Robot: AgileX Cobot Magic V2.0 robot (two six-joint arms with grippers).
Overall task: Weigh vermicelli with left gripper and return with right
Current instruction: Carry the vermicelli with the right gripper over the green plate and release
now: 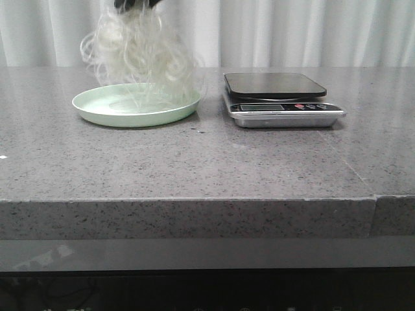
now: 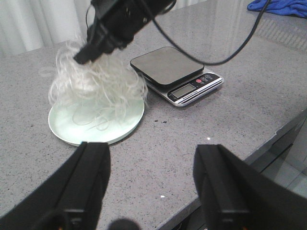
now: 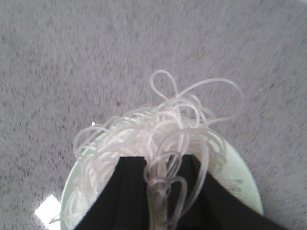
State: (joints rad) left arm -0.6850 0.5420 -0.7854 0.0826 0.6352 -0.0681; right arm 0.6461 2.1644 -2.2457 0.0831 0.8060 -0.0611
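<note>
Whitish, translucent vermicelli (image 1: 144,55) hangs as a fluffy bunch of looping strands in the upper left of the front frame, directly over the pale green plate (image 1: 97,110), with its lowest loops trailing down to the plate's surface. Its top is pinched in the right gripper (image 3: 157,179), whose black fingers (image 3: 127,191) press together on a stem of strands low in the right wrist frame; the same claw shows in the upper left of the left wrist frame, reaching down into the bunch from above. The left gripper (image 2: 151,184) sits at the bottom of its own wrist frame, jaws spread wide with only bare counter between them, well apart from the plate. Just right of the plate stands the digital scale (image 1: 279,97), its dark platform bare, near the centre of the front frame. Everything rests on the grey speckled stone table (image 1: 207,168). A blue cloth (image 2: 280,7) lies at the upper right corner of the left wrist frame.
</note>
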